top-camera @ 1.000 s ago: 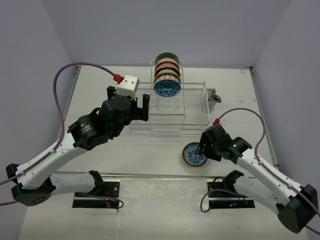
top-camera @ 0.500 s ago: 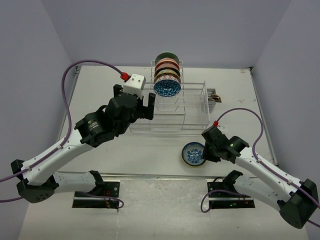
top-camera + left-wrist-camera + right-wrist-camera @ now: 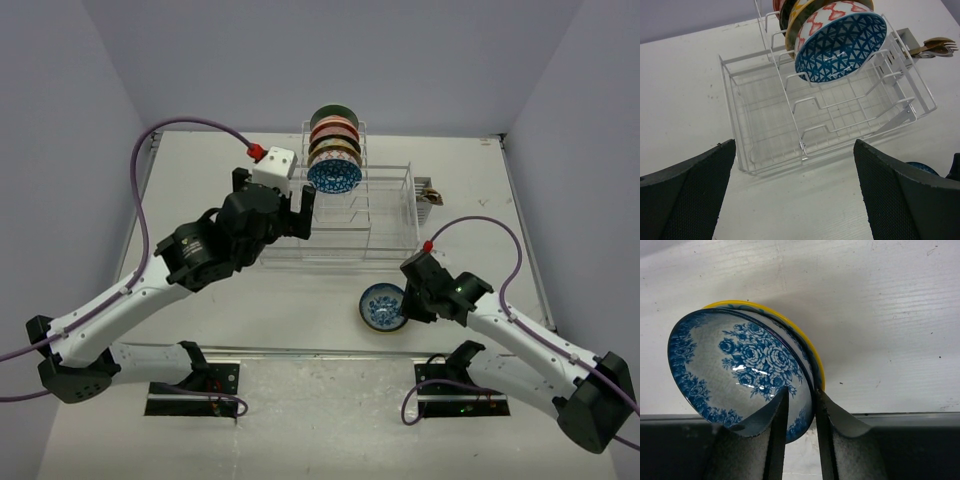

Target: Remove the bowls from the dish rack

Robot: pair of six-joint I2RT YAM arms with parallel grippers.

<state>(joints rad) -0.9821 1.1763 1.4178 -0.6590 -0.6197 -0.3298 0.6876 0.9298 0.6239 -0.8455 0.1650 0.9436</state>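
Observation:
The white wire dish rack (image 3: 385,215) stands at the back centre. Several patterned bowls stand on edge in its tall middle row, a blue mosaic bowl (image 3: 334,176) in front. In the left wrist view the rack (image 3: 765,125) and that bowl (image 3: 840,47) lie ahead. My left gripper (image 3: 275,195) is open and empty at the rack's near left corner, also in its own view (image 3: 795,150). My right gripper (image 3: 402,302) is partly open around the rim of a blue floral bowl (image 3: 383,307) with a yellow-rimmed bowl beneath it, tilted low over the table, one finger (image 3: 765,435) inside.
A side caddy on the rack's right end holds wooden cutlery (image 3: 432,194), also seen in the left wrist view (image 3: 932,46). The table's front rail (image 3: 300,352) runs just in front of the floral bowl. Grey walls close in the table at the back and sides.
My left gripper has moved forward and right, closer to the rack's left front. My right gripper has shifted slightly left with the floral bowl in it.

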